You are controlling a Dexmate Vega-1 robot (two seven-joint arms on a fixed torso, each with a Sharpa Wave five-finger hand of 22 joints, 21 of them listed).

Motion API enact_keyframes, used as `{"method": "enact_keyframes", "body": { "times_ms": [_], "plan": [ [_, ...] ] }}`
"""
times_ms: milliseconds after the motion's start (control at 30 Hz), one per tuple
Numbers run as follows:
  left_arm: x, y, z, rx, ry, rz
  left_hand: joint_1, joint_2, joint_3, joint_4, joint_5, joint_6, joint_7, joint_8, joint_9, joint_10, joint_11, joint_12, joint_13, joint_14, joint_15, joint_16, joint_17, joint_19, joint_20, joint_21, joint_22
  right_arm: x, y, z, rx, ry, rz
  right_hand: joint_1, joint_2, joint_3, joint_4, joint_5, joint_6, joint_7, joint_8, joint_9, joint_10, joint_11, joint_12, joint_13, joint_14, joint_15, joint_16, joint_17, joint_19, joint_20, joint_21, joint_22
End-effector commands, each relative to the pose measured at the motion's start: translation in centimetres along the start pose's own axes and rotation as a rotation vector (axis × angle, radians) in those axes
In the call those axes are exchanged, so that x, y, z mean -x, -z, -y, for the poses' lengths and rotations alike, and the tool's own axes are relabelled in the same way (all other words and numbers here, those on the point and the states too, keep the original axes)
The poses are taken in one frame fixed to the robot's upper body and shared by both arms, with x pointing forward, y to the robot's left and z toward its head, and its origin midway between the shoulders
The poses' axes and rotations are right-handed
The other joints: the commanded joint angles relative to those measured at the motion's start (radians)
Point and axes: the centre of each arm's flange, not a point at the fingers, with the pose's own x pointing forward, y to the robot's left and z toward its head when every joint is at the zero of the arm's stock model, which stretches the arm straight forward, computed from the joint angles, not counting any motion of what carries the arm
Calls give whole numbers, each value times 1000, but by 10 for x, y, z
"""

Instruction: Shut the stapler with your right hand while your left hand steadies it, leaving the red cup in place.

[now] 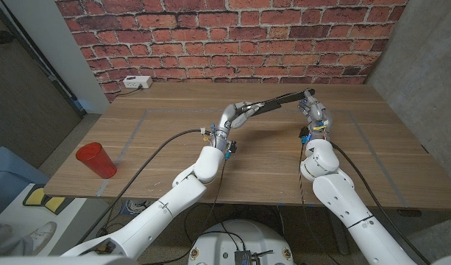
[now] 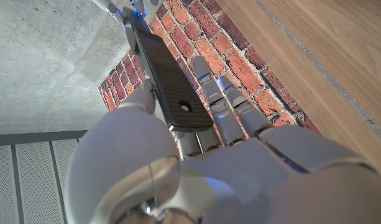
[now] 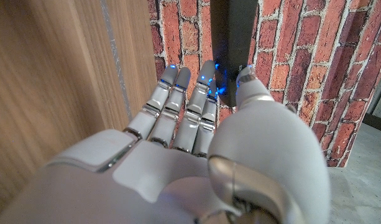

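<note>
The black stapler (image 1: 273, 103) is held up over the far half of the desk (image 1: 166, 147), near its middle, with one long dark arm slanting up between the two hands. The left hand (image 1: 236, 115) grips the lower end: in the left wrist view the fingers (image 2: 230, 106) lie alongside the dark plate and the thumb closes in from the other side. The right hand (image 1: 313, 110) meets the raised tip, where the right wrist view shows the thumb and fingers (image 3: 206, 93) pressed close to the black bar (image 3: 234, 37). Whether they are truly clamped on it or only touching is hard to tell at this angle.

The main risk is the tip slipping out from under the right hand as it pushes down, since the contact sits at the very end of a smooth, narrow bar. If the left hand's grip is loose, the whole stapler could pivot or drop instead of closing. A push off the bar's line could twist it sideways.

The red cup (image 1: 96, 160) stands well apart, near the desk's left edge, and is unlikely to be disturbed.

The desk is pale wood with faint tape lines. Behind it runs a red brick wall, with a white power strip (image 1: 137, 82) at the far left corner and grey concrete walls on both sides.
</note>
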Motion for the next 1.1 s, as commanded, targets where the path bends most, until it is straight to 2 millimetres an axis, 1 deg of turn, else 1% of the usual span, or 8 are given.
{"method": "enact_keyframes", "body": {
  "times_ms": [33, 200, 367, 433, 633, 933, 1100],
  "plan": [
    [-3, -3, -3, -25, 16, 1, 25, 32, 0, 5, 8, 17, -12, 2, 2, 114, -105, 55, 322, 8, -112, -1, 3, 0, 1, -1, 3, -1, -7, -3, 68, -20, 28, 82, 66, 15, -3, 0, 70, -69, 3, 11, 16, -18, 14, 8, 1, -167, 8, 5, -3, -14, 0, 4],
    [-3, -2, -2, -24, 19, -1, 26, 32, 0, 5, 8, 17, -12, 2, 3, 114, -106, 56, 326, 9, -112, -1, 3, -1, 1, -1, 3, -2, -9, -4, 88, -27, 33, 91, 65, 16, -3, -2, 74, -73, 5, 15, 14, -19, 18, 13, 5, -168, 10, 9, -2, -16, 4, 5],
    [-3, -2, -2, -25, 23, -6, 26, 32, 0, 5, 8, 17, -13, 2, 4, 115, -106, 57, 330, 10, -111, -1, 4, -1, 0, -1, 3, -3, -9, -4, 99, -35, 36, 94, 67, 18, 2, -2, 73, -72, 5, 21, 14, -17, 23, 19, 14, -166, 12, 9, 17, -34, 16, 7],
    [-3, -2, -3, -27, 23, -7, 27, 31, -1, 4, 8, 18, -13, 2, 4, 115, -106, 57, 331, 11, -112, -1, 4, -1, 1, -1, 3, -4, -10, -5, 110, -39, 41, 96, 67, 18, 2, -3, 75, -71, 6, 23, 13, -19, 25, 21, 15, -166, 12, 9, 18, -37, 18, 7],
    [-4, -3, -3, -31, 27, -7, 28, 32, -1, 6, 9, 17, -13, 1, 5, 115, -106, 58, 335, 12, -111, -1, 5, 0, 0, -1, 3, -5, -15, -8, 148, -57, 66, 97, 66, 19, 3, -3, 75, -72, 5, 25, 12, -19, 27, 24, 14, -165, 10, 8, 17, -38, 20, 8],
    [-4, -1, 0, -40, 31, -12, 30, 34, 0, 6, 9, 14, -10, -1, 8, 115, -106, 59, 342, 14, -113, -1, 6, -1, 1, -1, 3, -7, -17, -8, 160, -88, 87, 106, 66, 21, 3, -3, 74, -77, 5, 31, 8, -22, 31, 30, 14, -170, 9, 10, 11, -55, 24, 11],
    [-7, -3, -1, -57, 40, -10, 29, 34, -1, 10, 9, 11, -7, -1, 12, 116, -106, 60, 350, 14, -110, -3, 6, 8, -13, 2, 2, -8, -21, -10, 187, -118, 107, 113, 64, 21, 2, -3, 72, -79, 5, 35, 6, -25, 34, 34, 16, -172, 11, 15, 7, -63, 27, 12]
  ]
}}
